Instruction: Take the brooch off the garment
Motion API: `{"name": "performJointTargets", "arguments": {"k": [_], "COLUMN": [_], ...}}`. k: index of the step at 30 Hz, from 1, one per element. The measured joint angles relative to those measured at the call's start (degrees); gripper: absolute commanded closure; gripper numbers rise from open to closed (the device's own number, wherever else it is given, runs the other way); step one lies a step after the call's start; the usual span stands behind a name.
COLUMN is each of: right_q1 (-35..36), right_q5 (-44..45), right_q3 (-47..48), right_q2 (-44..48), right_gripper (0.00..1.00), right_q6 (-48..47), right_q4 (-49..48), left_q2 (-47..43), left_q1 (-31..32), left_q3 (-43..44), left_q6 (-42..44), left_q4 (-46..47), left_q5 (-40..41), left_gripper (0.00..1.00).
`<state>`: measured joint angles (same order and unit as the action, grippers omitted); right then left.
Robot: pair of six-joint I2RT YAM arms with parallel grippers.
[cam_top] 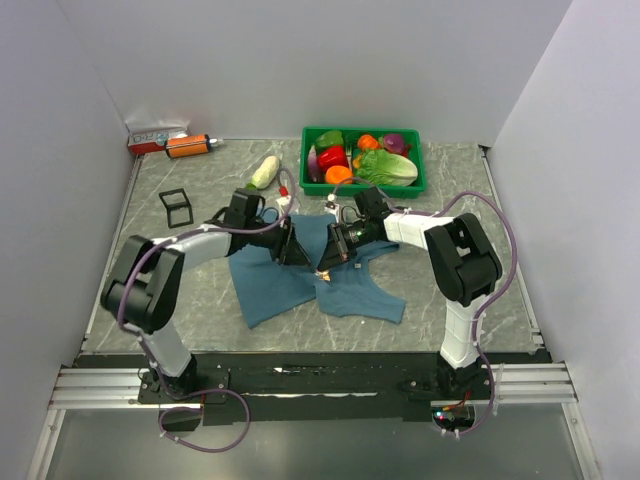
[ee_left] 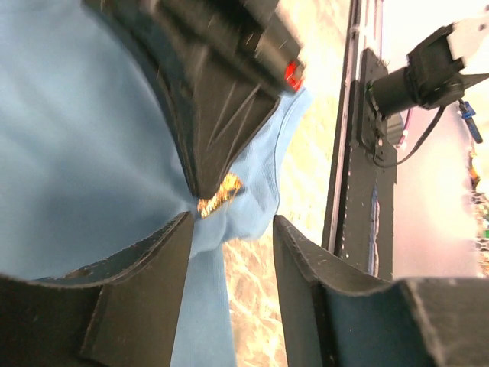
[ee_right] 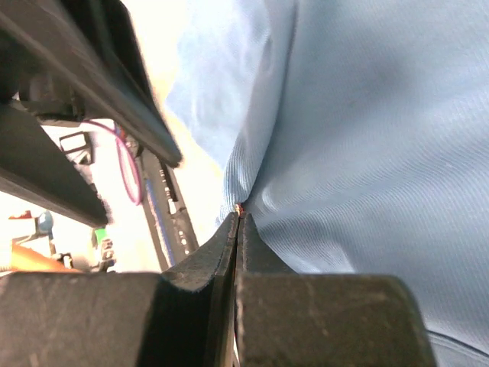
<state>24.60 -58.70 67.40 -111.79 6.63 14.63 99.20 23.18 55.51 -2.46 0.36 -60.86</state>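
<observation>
The brooch [ee_left: 221, 191] sits on a raised fold of the garment [ee_left: 76, 153], which lies spread near the middle of the table [cam_top: 460, 200]. The right gripper [ee_right: 238, 220] is clenched, its fingertips pinched together on the brooch. The left gripper [ee_left: 231, 229] is released, its jaws standing apart on either side of the blue fold, just beside the brooch.
</observation>
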Motion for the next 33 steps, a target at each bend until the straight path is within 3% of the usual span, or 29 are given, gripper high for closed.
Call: {"name": "performJointTargets", "arguments": {"k": [2, 9, 25, 33], "right_q1": [-0.13, -0.55, -0.63, -0.68], "right_q5": [-1.18, -4.66, -4.79, -3.91], "right_q3": [0.00, 0.02, 0.44, 0.87], "right_q2": [0.07, 0.09, 0.09, 0.09], "right_gripper": [1.00, 1.00, 1.00, 1.00], "right_q6": [-0.09, -0.07, -0.13, -0.22], "right_q4": [-0.15, -1.40, -0.98, -0.90], "left_q2": [-1.36, 6.95, 11.39, 12.41], "left_q1": [-0.63, 1.66, 4.11, 4.26], "left_q3": [0.02, 0.00, 0.39, 1.42], "left_q6": [0.31, -3.89, -4.20, -5.62], "left_q4": [0.96, 7.10, 7.74, 7.93], "left_q5": [-0.68, -1.01, -5.01, -5.75], "left_gripper": [0.41, 0.43, 0.69, 0.74]}}
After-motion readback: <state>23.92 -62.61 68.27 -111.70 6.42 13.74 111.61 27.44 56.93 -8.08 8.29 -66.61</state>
